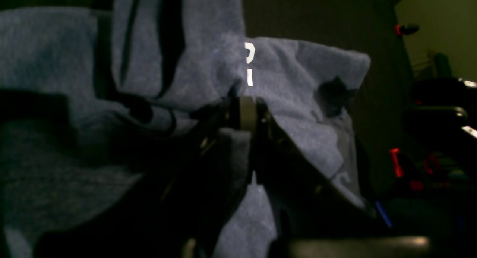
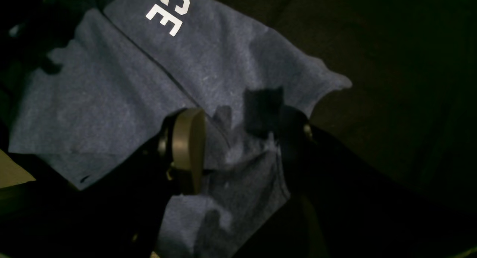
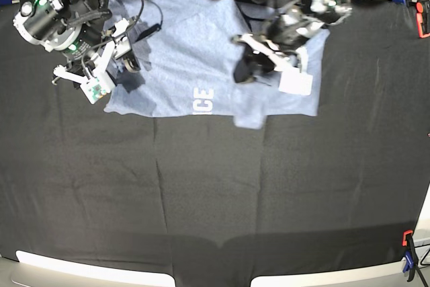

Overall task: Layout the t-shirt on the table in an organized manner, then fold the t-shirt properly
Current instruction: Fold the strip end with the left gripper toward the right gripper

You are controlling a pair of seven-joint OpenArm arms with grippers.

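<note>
Lying across the upper middle of the table point(image 3: 215, 199), the t-shirt point(image 3: 181, 65) runs lengthwise left to right. Left gripper point(image 1: 242, 112) pinches a raised fold; right gripper point(image 2: 238, 138) hovers above the fabric edge, jaws part open, holding nothing.

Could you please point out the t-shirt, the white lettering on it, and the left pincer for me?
t-shirt point(image 3: 181, 58): base view, plain cloth of the body.
white lettering point(image 3: 203, 101): base view, middle of the printed letters.
left pincer point(image 1: 244, 112): left wrist view, its tips shut on the t-shirt.
</note>
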